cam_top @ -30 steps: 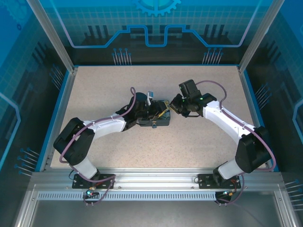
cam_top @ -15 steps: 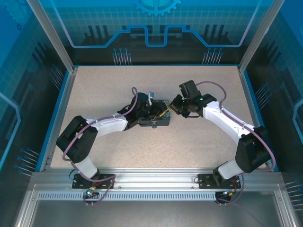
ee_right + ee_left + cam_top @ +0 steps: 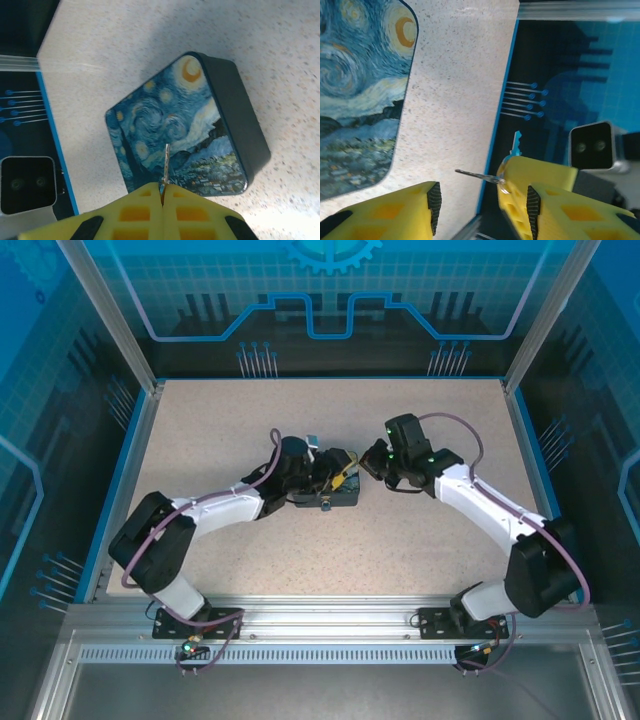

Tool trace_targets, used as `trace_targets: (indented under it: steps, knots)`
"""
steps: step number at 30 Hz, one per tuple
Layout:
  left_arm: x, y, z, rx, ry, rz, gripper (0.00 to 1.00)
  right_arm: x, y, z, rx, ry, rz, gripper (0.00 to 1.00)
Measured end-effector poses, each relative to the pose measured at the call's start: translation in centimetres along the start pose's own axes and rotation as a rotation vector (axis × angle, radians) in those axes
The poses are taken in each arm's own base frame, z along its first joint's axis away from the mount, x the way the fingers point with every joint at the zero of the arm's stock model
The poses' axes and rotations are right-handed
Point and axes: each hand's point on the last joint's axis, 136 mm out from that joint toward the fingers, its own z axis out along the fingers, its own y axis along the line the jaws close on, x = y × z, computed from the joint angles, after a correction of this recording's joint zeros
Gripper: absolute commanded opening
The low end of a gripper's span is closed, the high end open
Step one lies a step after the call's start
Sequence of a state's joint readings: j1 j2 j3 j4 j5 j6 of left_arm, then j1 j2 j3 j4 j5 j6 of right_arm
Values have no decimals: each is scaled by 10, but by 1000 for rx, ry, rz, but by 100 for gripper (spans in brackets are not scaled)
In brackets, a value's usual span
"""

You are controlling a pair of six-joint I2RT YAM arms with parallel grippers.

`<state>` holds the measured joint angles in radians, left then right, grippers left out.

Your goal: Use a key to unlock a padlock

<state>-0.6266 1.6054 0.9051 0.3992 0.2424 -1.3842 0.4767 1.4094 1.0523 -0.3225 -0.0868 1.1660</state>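
Observation:
My right gripper [image 3: 163, 194] is shut on the key [image 3: 165, 159], a slim metal blade that sticks out over the swirl-painted box lid [image 3: 175, 125]. In the top view, this gripper [image 3: 369, 462] sits just right of the box [image 3: 335, 496]. My left gripper [image 3: 482, 205] is open above the box [image 3: 360, 90]. A thin metal blade [image 3: 475, 175] on a small ring juts toward the gap from my right gripper's fingertips. A tiny blue spot [image 3: 326, 505] at the box's near side may be the padlock.
A cyan key-shaped tip [image 3: 517, 142] pokes up behind the left gripper's right finger. The speckled table [image 3: 250, 420] ends in a blue rim [image 3: 120, 480] with dark walls beyond. The other wrist's grey camera [image 3: 592, 145] is close by.
The left gripper's jaws have opened. The right gripper stays shut on the key.

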Motion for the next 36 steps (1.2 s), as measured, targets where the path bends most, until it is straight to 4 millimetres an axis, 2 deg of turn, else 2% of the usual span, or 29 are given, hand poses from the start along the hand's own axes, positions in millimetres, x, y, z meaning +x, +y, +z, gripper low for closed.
trace_targets:
  steps: [5, 11, 15, 21, 29, 36]
  knots:
    - [-3, -12, -13, 13, -36, -142, 54, -9, 21, -11, -117, -69, -95, 0]
    - [-4, -8, -15, -4, -46, -339, 56, -22, 53, -25, -240, -148, -193, 0]
    - [-5, -6, -12, -1, -46, -425, 58, -27, 63, -28, -281, -176, -219, 0]
    - [-11, 3, -3, 0, -70, -516, 60, -25, 59, -24, -289, -182, -224, 0]
    - [-21, -4, -2, 52, -111, -579, 65, -19, 46, -15, -278, -171, -223, 0]
    - [-24, 1, 7, 50, -112, -610, 66, -16, 58, -17, -331, -183, -247, 0]
